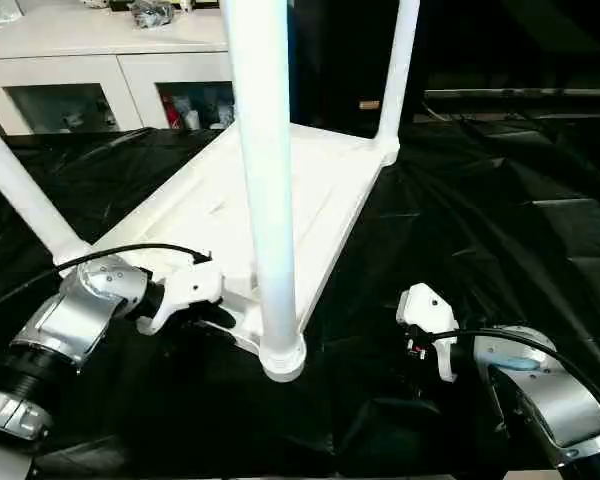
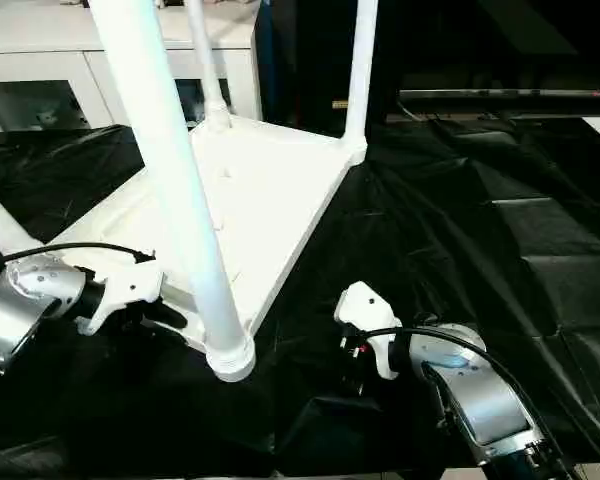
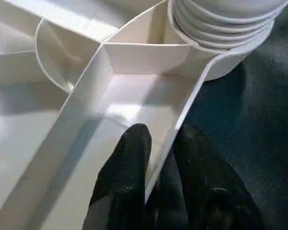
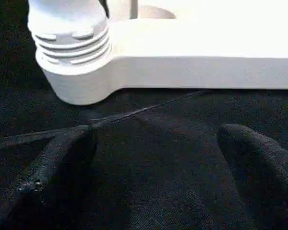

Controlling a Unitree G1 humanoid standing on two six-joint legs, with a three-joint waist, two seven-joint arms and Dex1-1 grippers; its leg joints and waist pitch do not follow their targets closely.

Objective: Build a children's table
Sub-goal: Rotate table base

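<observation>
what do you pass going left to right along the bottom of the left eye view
Left gripper gripping the raised rim of the white plastic tabletop → near white tapered tube leg in its corner socket → open right gripper above black sheet.

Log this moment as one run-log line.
table top upside down, four legs up | left gripper jaws straddling rim by near corner socket | right gripper open, empty

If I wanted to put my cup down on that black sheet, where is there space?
The widest bare stretch of black sheet lies right of the upturned table top, beyond the right gripper. It is crowded at the near corner, where the near leg stands and the left gripper straddles the rim.
</observation>
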